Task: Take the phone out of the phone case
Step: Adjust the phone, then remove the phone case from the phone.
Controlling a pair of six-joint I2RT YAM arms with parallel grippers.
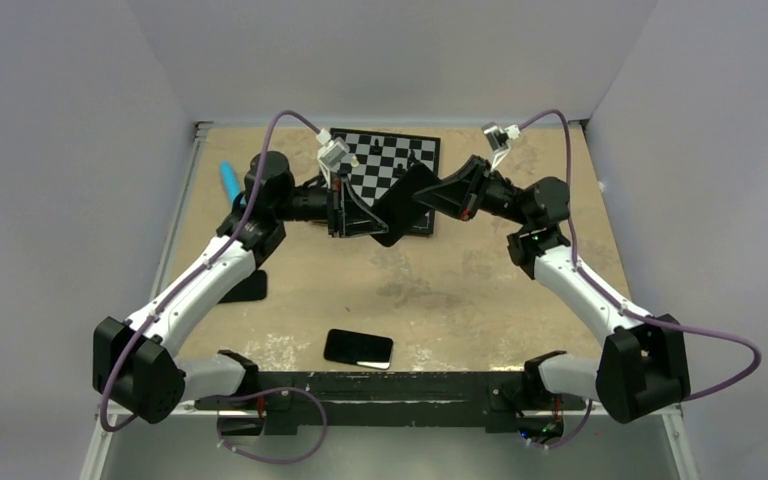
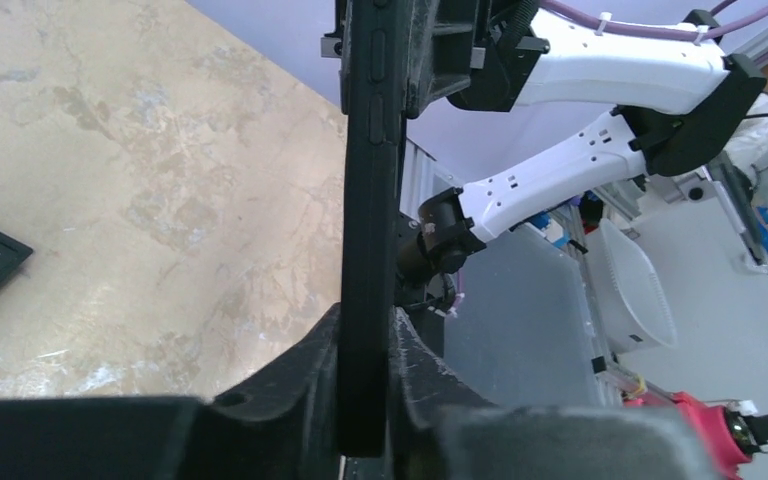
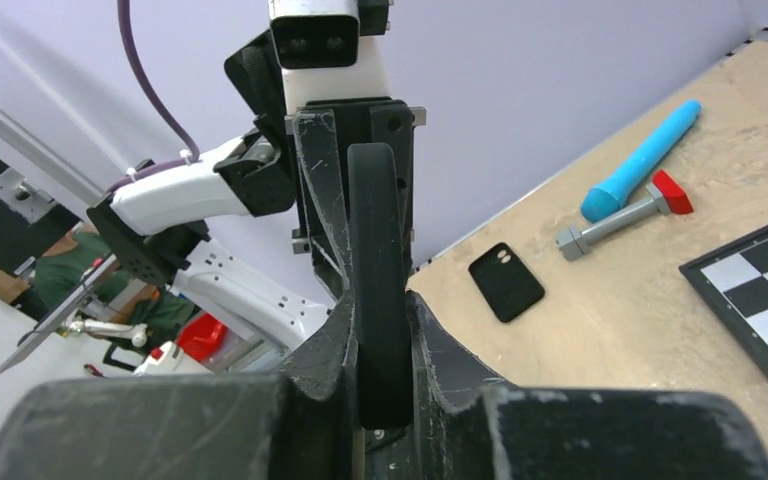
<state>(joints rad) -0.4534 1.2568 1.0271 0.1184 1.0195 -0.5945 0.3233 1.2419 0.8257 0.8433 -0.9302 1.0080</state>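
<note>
Top external view: both arms meet above the far half of the table point(image 1: 490, 285), just in front of a chessboard point(image 1: 392, 155). The left gripper point(image 1: 358, 212) and the right gripper point(image 1: 434, 197) each pinch an opposite end of a black phone case point(image 1: 401, 207), held flat in the air. Whether anything sits inside it, I cannot tell. A dark phone point(image 1: 358, 348) lies flat near the front edge.

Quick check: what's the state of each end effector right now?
Left end effector: closed on the black phone case.
Right end effector: also closed on the black phone case.
</note>
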